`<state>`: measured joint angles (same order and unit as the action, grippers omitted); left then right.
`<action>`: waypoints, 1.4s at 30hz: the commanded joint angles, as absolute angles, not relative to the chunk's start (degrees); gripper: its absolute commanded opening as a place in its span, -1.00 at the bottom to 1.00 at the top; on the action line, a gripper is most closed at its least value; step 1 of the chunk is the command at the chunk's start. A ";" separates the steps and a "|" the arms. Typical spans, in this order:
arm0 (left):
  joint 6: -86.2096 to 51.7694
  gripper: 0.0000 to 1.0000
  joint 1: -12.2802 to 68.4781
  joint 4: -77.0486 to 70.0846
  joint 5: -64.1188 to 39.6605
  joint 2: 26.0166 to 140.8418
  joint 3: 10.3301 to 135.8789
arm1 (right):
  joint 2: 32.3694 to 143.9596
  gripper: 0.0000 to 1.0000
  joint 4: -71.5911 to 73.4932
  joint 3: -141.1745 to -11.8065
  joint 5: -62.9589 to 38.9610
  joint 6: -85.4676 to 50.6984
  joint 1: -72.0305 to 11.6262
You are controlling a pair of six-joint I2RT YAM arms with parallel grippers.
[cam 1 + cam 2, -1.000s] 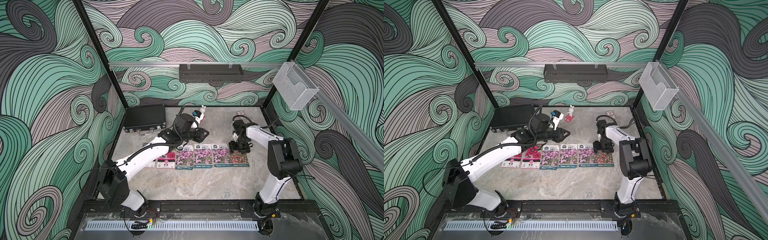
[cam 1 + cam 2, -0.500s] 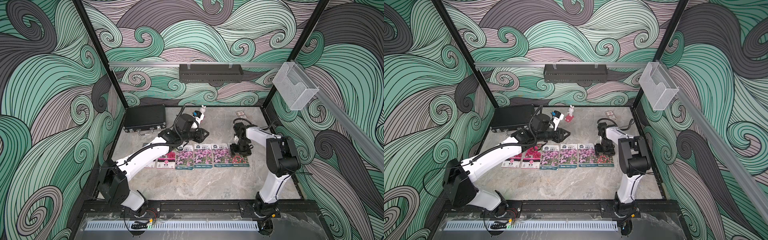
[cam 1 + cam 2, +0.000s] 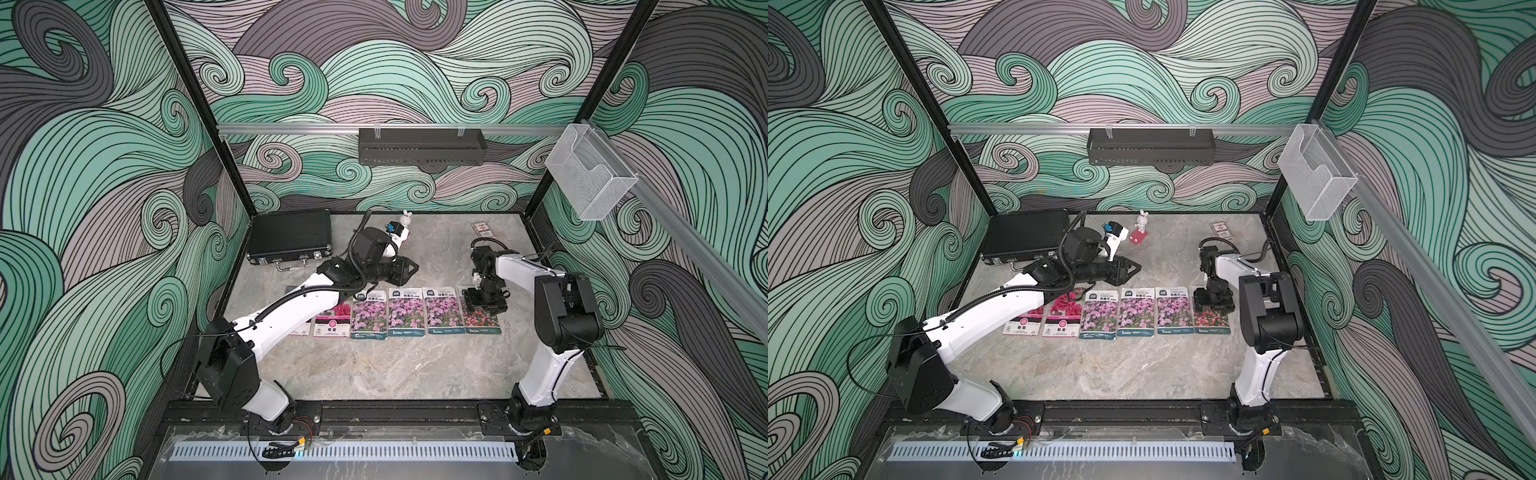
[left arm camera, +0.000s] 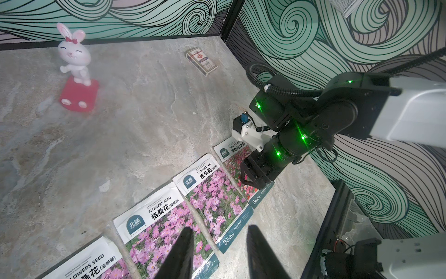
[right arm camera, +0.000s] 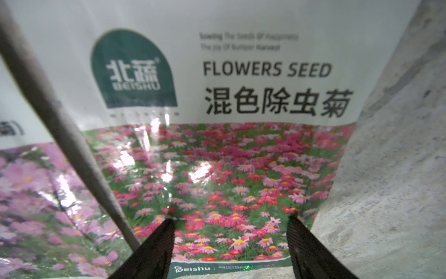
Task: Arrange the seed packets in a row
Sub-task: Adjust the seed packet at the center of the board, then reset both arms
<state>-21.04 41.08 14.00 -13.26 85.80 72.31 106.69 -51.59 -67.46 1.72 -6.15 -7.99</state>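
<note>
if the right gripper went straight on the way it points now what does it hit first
The red-pink seed packet, lying flat straight below the open right gripper. Its tips look close to or on it; depth is unclear.

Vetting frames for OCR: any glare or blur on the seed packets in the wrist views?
Right wrist view: white glare patches across the red-pink packet, small top print soft, big title legible. Left wrist view: purple-pink packets sharp, text legible; green light streaks on the right arm.
</note>
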 commanded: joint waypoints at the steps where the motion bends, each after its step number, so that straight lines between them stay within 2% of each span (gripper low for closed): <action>1: -20.43 -0.24 41.75 14.78 -13.71 86.18 74.87 | 106.63 0.51 -52.55 -67.50 2.36 -5.56 -7.60; 6: -20.40 -0.24 41.84 14.83 -13.80 86.22 75.06 | 104.95 0.50 -52.52 -67.24 2.52 -5.71 -7.82; 12: -20.34 -0.24 41.90 14.94 -13.80 86.28 75.15 | 96.53 0.46 -54.21 -71.14 1.41 -6.72 -8.82; 20: -20.08 -0.25 41.88 15.60 -12.69 86.32 75.48 | 95.03 0.45 -53.44 -75.22 -2.92 -10.53 -16.49; 24: -20.43 -0.27 41.75 17.99 -6.40 84.66 74.86 | 96.81 0.42 -48.68 -75.41 -6.75 -13.87 -20.84; 29: -20.13 -0.30 40.93 20.33 1.69 80.22 71.76 | 97.75 0.37 -45.63 -75.50 -6.08 -15.02 -23.81; 38: -19.01 -0.25 32.44 26.66 5.69 69.53 64.29 | 93.12 0.40 -41.44 -70.21 -5.14 -13.58 -23.74; 42: -18.16 -0.18 25.54 28.66 6.91 64.77 61.31 | 87.94 0.45 -38.29 -66.26 -5.01 -13.00 -21.10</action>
